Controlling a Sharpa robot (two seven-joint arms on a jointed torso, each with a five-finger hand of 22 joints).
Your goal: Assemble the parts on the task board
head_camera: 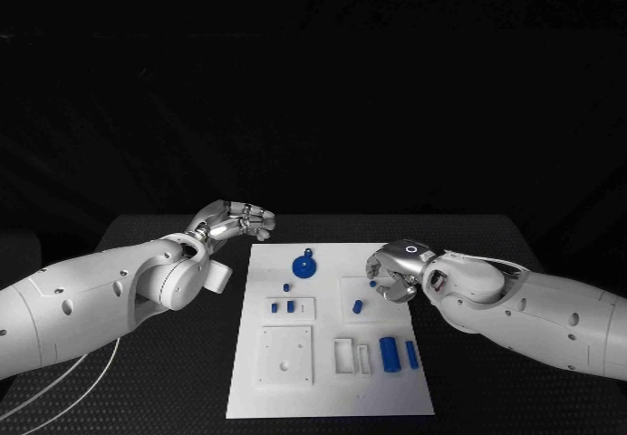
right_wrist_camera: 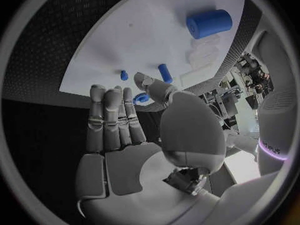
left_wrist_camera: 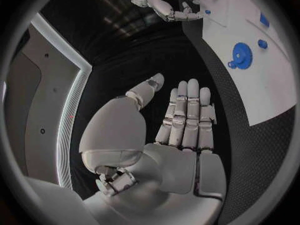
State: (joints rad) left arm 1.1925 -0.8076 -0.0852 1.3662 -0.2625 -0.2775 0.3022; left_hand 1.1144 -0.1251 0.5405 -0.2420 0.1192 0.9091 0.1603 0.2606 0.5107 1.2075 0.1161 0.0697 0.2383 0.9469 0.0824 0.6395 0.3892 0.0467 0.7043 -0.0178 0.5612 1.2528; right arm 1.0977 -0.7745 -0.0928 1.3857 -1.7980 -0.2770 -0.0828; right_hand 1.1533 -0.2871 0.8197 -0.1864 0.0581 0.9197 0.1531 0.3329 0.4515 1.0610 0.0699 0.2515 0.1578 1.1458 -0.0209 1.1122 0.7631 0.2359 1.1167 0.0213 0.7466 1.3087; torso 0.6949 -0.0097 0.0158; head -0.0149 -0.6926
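The white task board (head_camera: 327,385) lies in the middle of the table. On it I see a round blue gear-like part (head_camera: 303,265), small blue pegs (head_camera: 283,307), a thick blue cylinder (head_camera: 388,354) and a thin blue rod (head_camera: 411,354). My left hand (head_camera: 236,222) hovers over the black table beyond the board's far left corner; in the left wrist view its fingers (left_wrist_camera: 187,115) are straight and hold nothing. My right hand (head_camera: 395,269) is over the board's right edge, near a small blue part (head_camera: 357,307). Its fingers (right_wrist_camera: 112,120) are extended, the thumb apart, with nothing between them.
Raised white fixtures stand on the board: a square plate (head_camera: 286,353) at the near left and a slotted block (head_camera: 352,355) beside the cylinder. Black table (head_camera: 170,381) surrounds the board. A white cable (head_camera: 65,381) runs under my left arm.
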